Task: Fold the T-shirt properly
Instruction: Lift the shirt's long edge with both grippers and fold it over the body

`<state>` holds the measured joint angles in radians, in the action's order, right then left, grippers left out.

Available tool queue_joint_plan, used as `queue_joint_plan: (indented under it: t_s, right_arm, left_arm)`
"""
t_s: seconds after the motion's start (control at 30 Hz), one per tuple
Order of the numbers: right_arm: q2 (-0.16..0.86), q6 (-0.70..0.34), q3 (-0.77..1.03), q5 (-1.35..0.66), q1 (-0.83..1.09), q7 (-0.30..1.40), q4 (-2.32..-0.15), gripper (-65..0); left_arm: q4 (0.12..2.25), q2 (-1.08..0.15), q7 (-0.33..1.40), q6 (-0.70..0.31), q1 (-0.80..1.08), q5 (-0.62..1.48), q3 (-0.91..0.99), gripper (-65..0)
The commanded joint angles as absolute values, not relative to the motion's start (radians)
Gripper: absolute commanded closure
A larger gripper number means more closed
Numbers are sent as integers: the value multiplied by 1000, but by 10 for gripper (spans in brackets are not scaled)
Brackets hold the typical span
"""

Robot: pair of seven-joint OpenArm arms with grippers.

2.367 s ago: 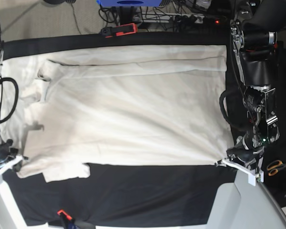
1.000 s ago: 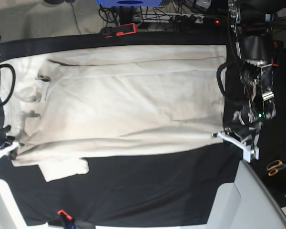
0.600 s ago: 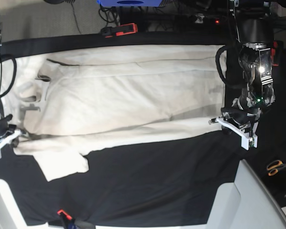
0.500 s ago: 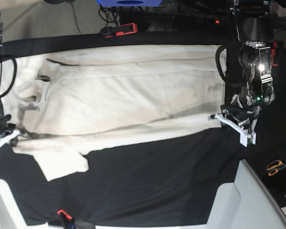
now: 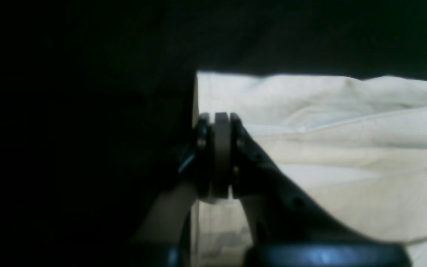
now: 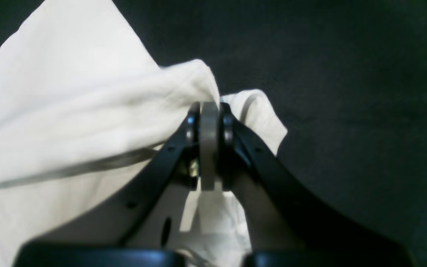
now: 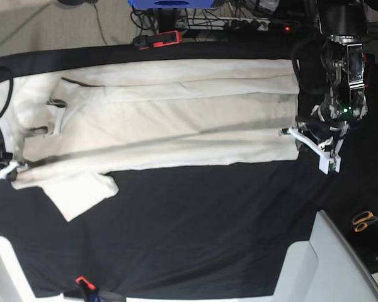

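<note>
T-shirt [image 7: 170,119] fabric is pinched in both grippers. In the left wrist view, the left gripper [image 5: 221,122] has its jaws closed flat on a thin cream edge, with the cloth running off toward 3 o'clock and dark cloth filling 9 and 12 o'clock. In the right wrist view, the right gripper [image 6: 209,111] is likewise clamped on a bunched cream corner; the fabric spreads toward 9 and 10 o'clock, and a small flap shows at 2 o'clock of the jaws.

In the base view, the left gripper [image 7: 288,131] sits at the garment's 3 o'clock end, on the corner of the folded-over hem. The right gripper [image 7: 14,165] sits at the 9 o'clock end, at the frame edge, on the shoulder area. Between them a lifted edge runs as a straight fold line across the shirt. One sleeve [image 7: 75,192] lies loose toward 7 o'clock, on the black tablecloth [image 7: 208,233].

Outward: an orange-handled clamp [image 7: 157,39] at 12 o'clock on the cloth's edge, scissors [image 7: 365,220] at 4 o'clock.
</note>
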<state>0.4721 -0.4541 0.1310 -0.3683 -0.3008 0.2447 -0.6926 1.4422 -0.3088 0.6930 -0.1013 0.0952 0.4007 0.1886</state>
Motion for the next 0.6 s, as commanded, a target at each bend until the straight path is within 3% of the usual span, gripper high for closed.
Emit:
queue_joint_plan:
  t_s: [0.0, 0.57]
  right_arm:
    - [510, -452, 137, -383, -317, 220, -708, 0]
    - [501, -452, 200, -386, -246, 318, -713, 0]
  left_arm:
    - [1461, -331, 667, -94, 79, 404, 194, 0]
    - [1460, -331, 664, -94, 125, 398, 186, 0]
